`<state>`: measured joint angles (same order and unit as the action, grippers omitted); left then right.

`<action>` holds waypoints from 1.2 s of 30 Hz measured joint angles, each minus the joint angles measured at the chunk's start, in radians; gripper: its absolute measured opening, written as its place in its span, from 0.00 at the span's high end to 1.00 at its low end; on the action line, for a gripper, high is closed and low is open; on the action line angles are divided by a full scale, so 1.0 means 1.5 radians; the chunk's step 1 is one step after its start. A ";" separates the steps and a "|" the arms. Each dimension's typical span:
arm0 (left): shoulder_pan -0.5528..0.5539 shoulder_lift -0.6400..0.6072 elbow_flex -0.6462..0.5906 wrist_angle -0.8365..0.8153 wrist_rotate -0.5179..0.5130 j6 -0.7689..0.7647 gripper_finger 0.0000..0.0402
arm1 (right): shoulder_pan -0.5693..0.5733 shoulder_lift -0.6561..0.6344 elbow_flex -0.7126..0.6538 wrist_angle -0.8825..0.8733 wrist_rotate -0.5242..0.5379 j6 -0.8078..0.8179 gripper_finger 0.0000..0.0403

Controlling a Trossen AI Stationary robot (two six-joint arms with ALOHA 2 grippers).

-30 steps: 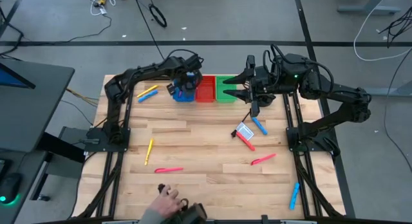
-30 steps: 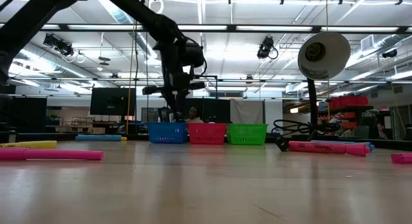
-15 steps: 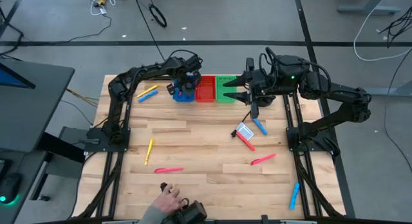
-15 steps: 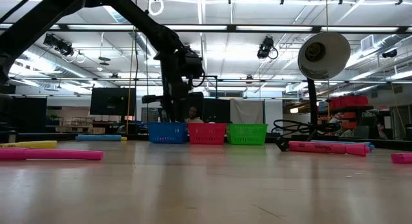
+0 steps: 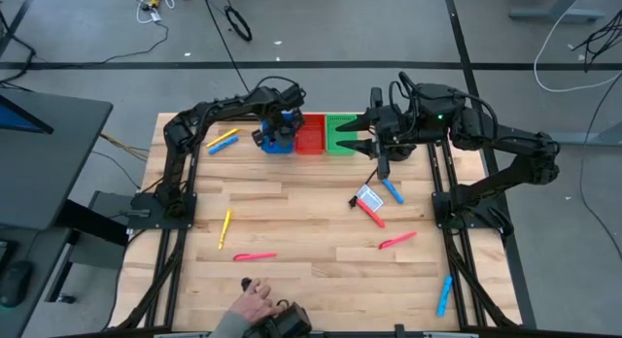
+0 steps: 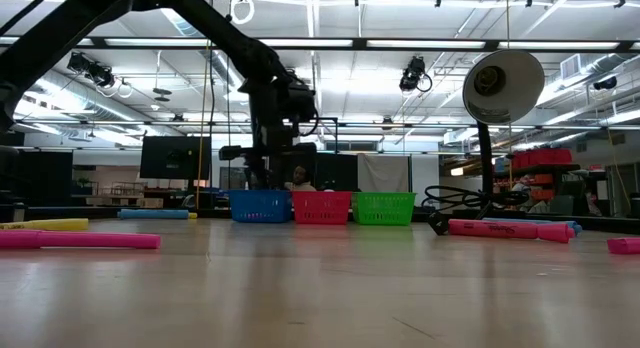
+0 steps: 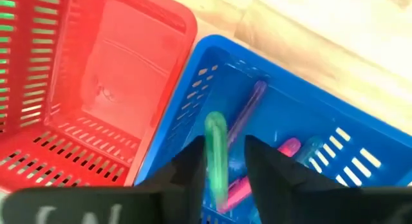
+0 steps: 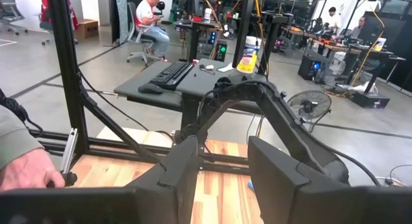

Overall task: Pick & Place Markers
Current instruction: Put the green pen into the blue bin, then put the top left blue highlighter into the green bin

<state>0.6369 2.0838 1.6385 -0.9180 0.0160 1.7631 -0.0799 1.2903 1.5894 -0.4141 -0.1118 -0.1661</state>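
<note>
So we're at the drop-off step, as far as I can tell. Starting at the upper left of the overhead shot: a yellow marker and a blue marker [image 5: 223,140] lie loose on the wooden bench [image 5: 301,231], and just right of them the left pincer [image 5: 276,130] hangs over the blue slotted plastic bin [image 5: 276,144]. Its wrist cam shows a green marker [image 7: 215,153] standing between the two dark fingers [image 7: 190,169], right above that bin, which already has a purple and a pink one lying in it. The fingers look slightly parted, but I honestly can't tell if they're clamping the green one or have let it go.

Next over are the red bin [image 5: 310,136] and the green bin [image 5: 339,134]. The right pincer [image 5: 352,130] waits high over the bench, pointing sideways, fingers apart with nothing between them.

More markers are scattered lower down: a yellow one [image 5: 226,227], a pink one [image 5: 255,256], and a red and blue pair by the small white card [image 5: 368,197].

Next move, I'd guess: make sure the green one falls clear, lift out, then go for the nearby yellow-blue pair.
</note>
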 joint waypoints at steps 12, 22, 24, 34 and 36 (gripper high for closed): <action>0.000 0.000 0.000 0.000 0.006 -0.021 0.59 | 0.000 0.000 0.000 -0.002 0.000 0.000 0.65; -0.009 0.000 0.000 0.001 0.006 -0.063 0.59 | 0.000 0.000 0.000 -0.004 0.000 0.000 0.65; -0.013 0.000 0.000 0.001 0.014 -0.132 0.59 | 0.000 0.000 0.000 -0.004 0.000 0.000 0.65; 0.010 -0.001 0.000 0.000 0.115 -0.441 0.59 | 0.000 0.000 0.000 -0.004 0.000 -0.014 0.65; 0.017 -0.001 0.000 0.000 0.109 -0.472 0.59 | 0.000 0.000 0.000 -0.004 0.000 -0.018 0.65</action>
<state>0.6623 2.0824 1.6384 -0.9180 0.1801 1.0558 -0.0795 1.2903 1.5897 -0.4202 -0.1120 -0.1928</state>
